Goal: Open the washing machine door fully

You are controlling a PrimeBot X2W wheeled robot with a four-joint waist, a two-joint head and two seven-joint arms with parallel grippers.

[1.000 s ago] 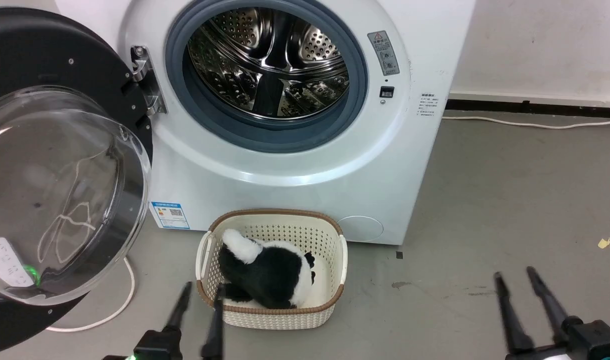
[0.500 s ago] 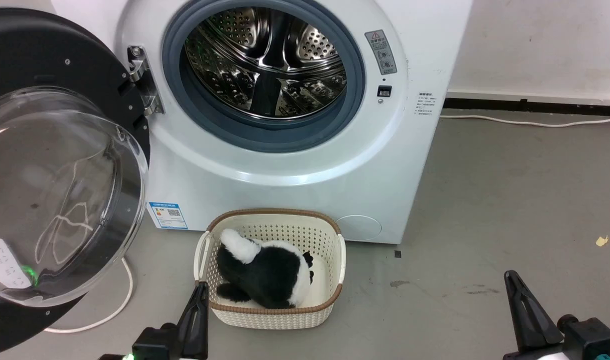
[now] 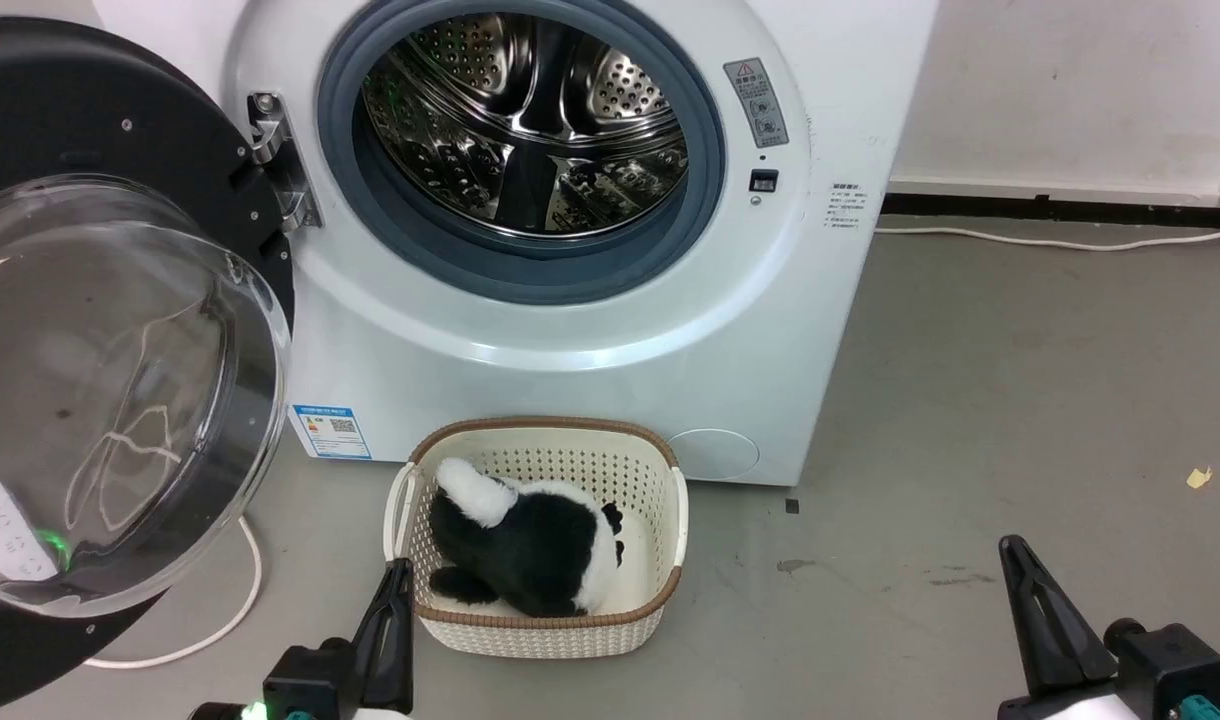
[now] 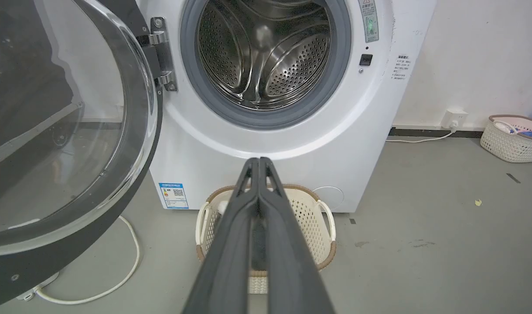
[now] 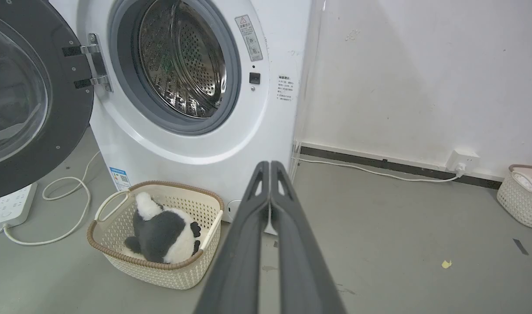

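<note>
Washing machine door (image 3: 120,380) stands wide open. Left hand (image 3: 400,575) and right hand (image 3: 1012,550) are closed and empty. Risk: left hand snagging the laundry basket (image 3: 540,640) beside it.

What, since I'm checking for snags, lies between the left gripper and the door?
In the head view, grey floor crossed by a loop of white cable lies between the left gripper and the door; nothing else stands there.
</note>
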